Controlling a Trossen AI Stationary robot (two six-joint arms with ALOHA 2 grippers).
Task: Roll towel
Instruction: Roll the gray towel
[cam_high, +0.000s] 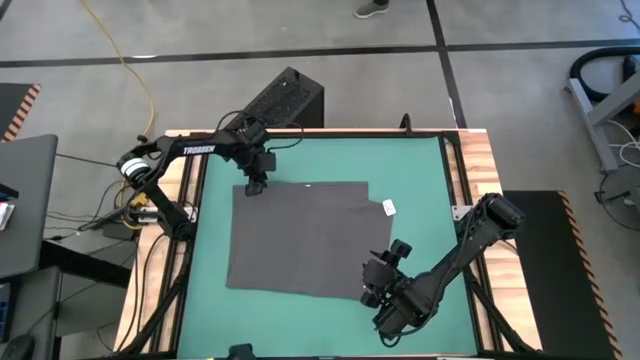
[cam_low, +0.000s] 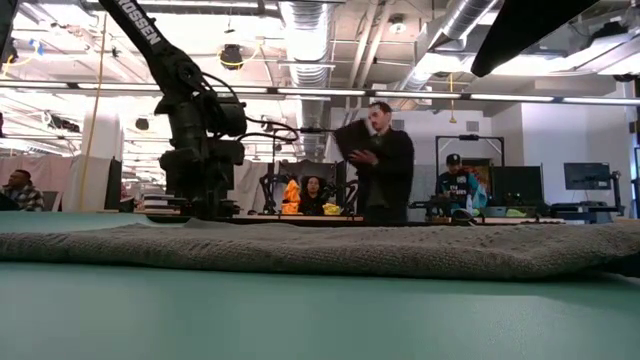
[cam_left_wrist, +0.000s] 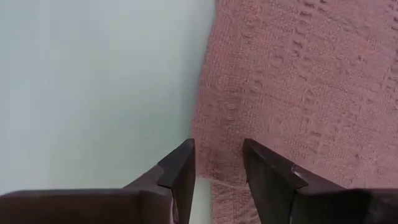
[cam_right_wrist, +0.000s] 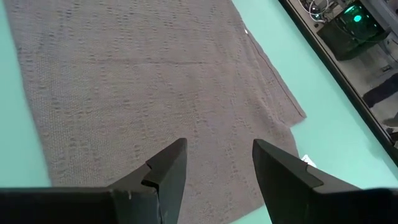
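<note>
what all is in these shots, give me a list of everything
towel: one, dark charcoal grey, spread flat on the middle of the mat
white label tag: one, white, at the towel's far right corner
green mat: one, green, covers the table top
people: several, dark clothes, in the room behind the table
left gripper: one, dark, at the towel's far left corner, fingers astride its edge, partly open
right gripper: one, dark, open, above the towel's near right corner
</note>
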